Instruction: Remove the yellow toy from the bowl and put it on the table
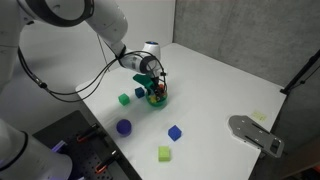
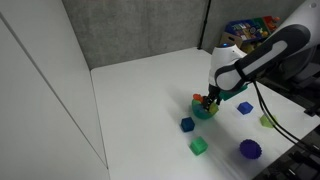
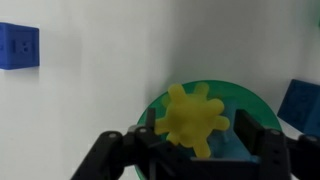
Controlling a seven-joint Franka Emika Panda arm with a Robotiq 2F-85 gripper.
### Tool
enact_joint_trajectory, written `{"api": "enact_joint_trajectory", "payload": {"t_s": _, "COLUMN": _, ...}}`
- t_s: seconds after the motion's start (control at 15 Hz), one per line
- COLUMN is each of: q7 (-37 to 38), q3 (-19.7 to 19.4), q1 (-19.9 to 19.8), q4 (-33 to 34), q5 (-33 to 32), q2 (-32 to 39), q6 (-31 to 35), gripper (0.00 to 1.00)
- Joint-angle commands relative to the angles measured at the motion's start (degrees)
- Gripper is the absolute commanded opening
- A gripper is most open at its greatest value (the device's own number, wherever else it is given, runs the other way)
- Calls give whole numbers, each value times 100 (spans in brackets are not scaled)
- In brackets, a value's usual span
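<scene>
The yellow toy (image 3: pixel 192 118), a small star-like piece, lies over the middle of the teal-green bowl (image 3: pixel 258 102) in the wrist view. My gripper (image 3: pixel 195 142) is down at the bowl with one finger on each side of the toy. The left finger is close against it and a small gap shows on the right, so the jaws look open. In both exterior views the gripper (image 1: pixel 154 88) (image 2: pixel 209 99) hangs right over the bowl (image 1: pixel 158 101) (image 2: pixel 204 111) on the white table (image 1: pixel 230 85), and the toy is partly visible there.
Around the bowl lie a green cube (image 1: pixel 124 98), a dark-blue ball (image 1: pixel 124 127), a blue cube (image 1: pixel 175 132) and a lime-green cube (image 1: pixel 165 153). A grey device (image 1: pixel 255 133) sits near the table's edge. A blue cube (image 3: pixel 18 45) shows in the wrist view.
</scene>
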Motion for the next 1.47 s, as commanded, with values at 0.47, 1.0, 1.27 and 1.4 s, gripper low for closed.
{"api": "enact_joint_trajectory", "payload": {"t_s": 0.47, "q7": 216, "q3": -189, "q1": 91, "q4": 158, "q5": -175, "q2": -177, "q6": -213, "gripper": 9}}
{"api": "enact_joint_trajectory", "payload": {"t_s": 1.0, "q7": -3, "q3": -23, "q1": -202, "q4": 109, "q5": -14, "q2": -784, "q6": -571, "gripper": 6}}
{"api": "enact_joint_trajectory", "payload": {"t_s": 1.27, "q7": 80, "q3": -143, "q1": -348, "q4": 191, "q5": -113, "q2": -975, "q6": -727, "gripper": 5}}
{"api": "enact_joint_trajectory", "payload": {"t_s": 1.4, "q7": 103, "q3": -230, "q1": -492, "q4": 261, "q5": -109, "q2": -994, "q6": -788, "gripper": 5}}
